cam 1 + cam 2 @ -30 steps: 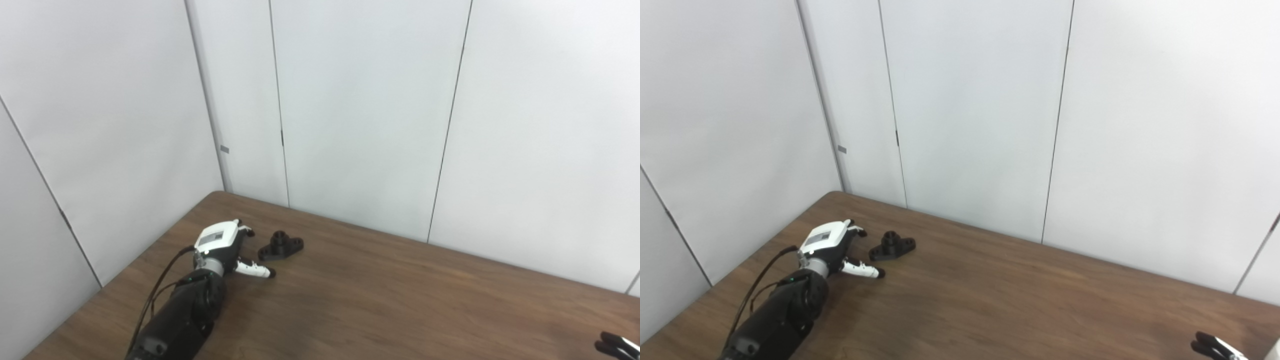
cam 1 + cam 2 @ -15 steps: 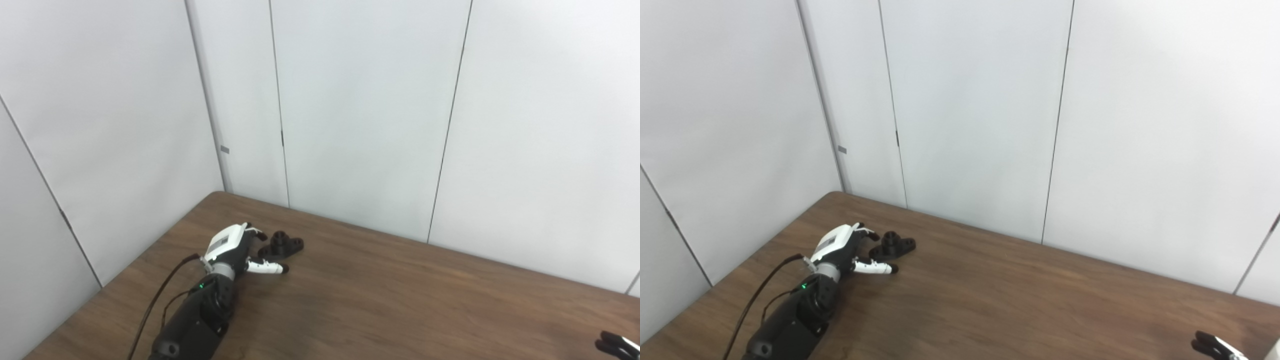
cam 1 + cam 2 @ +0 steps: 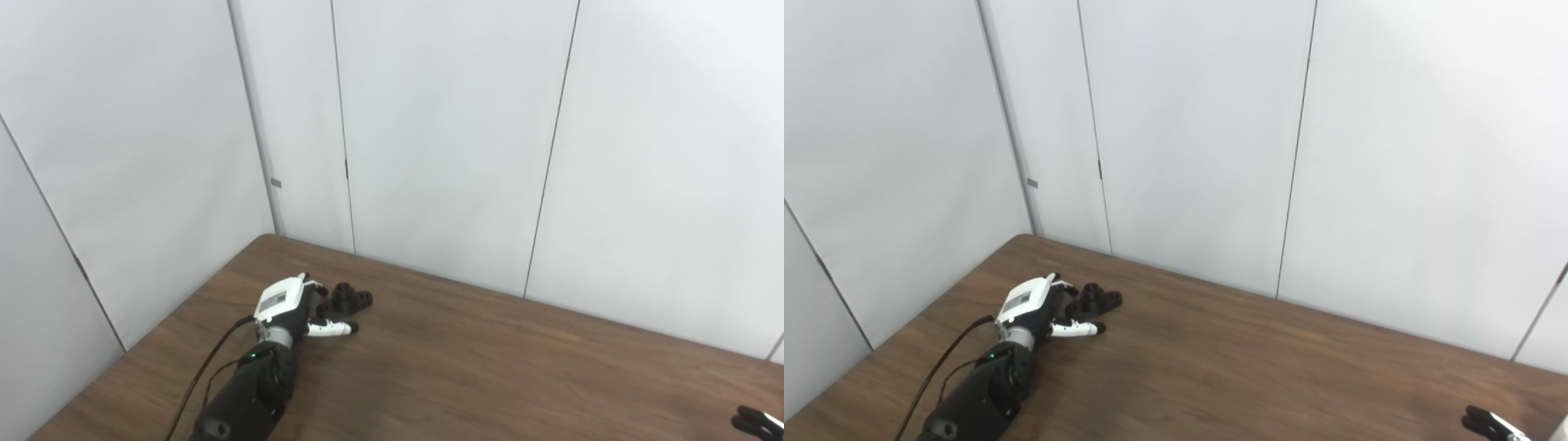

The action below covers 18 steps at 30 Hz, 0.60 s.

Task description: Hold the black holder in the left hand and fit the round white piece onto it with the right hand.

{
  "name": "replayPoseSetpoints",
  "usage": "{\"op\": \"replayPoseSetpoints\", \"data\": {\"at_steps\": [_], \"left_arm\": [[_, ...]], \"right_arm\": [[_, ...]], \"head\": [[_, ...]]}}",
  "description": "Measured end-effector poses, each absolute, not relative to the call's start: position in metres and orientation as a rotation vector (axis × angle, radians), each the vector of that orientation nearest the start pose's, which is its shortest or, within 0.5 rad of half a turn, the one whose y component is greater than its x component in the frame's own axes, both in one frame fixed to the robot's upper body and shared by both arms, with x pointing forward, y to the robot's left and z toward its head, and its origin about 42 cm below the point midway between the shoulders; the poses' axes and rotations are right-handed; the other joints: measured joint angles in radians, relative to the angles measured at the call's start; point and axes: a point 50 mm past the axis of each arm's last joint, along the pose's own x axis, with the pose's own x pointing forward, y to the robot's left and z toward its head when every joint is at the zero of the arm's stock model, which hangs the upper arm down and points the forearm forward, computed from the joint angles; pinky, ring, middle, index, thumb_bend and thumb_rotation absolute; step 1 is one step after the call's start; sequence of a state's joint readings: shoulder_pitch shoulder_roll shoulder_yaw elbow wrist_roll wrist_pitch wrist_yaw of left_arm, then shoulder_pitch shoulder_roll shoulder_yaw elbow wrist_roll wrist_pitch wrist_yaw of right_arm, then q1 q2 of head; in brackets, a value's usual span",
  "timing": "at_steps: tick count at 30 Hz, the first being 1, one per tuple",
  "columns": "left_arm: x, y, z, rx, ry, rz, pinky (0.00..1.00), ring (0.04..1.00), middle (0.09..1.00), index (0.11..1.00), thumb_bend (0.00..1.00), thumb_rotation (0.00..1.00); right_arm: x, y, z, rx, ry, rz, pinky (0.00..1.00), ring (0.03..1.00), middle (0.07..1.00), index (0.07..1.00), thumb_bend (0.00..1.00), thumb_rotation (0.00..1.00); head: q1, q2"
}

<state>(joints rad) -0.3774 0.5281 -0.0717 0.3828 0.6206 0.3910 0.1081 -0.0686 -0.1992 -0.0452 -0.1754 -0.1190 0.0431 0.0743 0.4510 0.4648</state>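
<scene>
The black holder (image 3: 346, 299) lies on the table (image 3: 490, 367) at the far left, and the left hand (image 3: 288, 306) touches its left side, fingers spread, not gripping. Only the right hand's (image 3: 1488, 424) dark fingertips show at the near right edge; I cannot tell its state.

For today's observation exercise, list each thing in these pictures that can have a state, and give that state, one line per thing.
black holder: lying flat on the table, not lifted.
left hand: open, fingers spread at the holder's near end, not closed on it.
right hand: only fingertips in view at the lower right edge; open or shut cannot be told.
</scene>
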Motion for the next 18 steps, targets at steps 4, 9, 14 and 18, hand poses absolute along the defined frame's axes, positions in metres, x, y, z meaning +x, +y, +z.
{"op": "replayPoseSetpoints", "data": {"at_steps": [4, 9, 14, 18], "left_arm": [[0.3985, 0.4120, 0.1571, 1.154, 0.309, 0.356, 0.92, 1.000, 0.977, 0.783, 0.86, 0.32], [0.3992, 0.4126, 0.1563, 1.151, 0.303, 0.356, 0.89, 1.000, 0.963, 0.742, 0.83, 0.26], [0.4006, 0.4139, 0.1542, 1.143, 0.281, 0.350, 0.90, 1.000, 0.989, 0.686, 0.82, 0.22], [0.4024, 0.4135, 0.1532, 1.125, 0.277, 0.340, 0.91, 1.000, 0.991, 0.681, 0.81, 0.22]], "right_arm": [[0.3008, -0.2718, 0.1663, -0.329, -0.187, 0.034, 0.54, 0.671, 0.806, 0.798, 0.64, 0.05], [0.2996, -0.2715, 0.1676, -0.332, -0.187, 0.034, 0.55, 0.682, 0.807, 0.795, 0.63, 0.05], [0.2975, -0.2707, 0.1716, -0.341, -0.199, 0.032, 0.54, 0.678, 0.811, 0.789, 0.62, 0.04], [0.2954, -0.2709, 0.1719, -0.342, -0.189, 0.029, 0.54, 0.678, 0.817, 0.796, 0.60, 0.03]], "head": [[-0.005, 0.000], [-0.008, 0.005], [-0.015, 0.011], [-0.018, 0.014]]}}
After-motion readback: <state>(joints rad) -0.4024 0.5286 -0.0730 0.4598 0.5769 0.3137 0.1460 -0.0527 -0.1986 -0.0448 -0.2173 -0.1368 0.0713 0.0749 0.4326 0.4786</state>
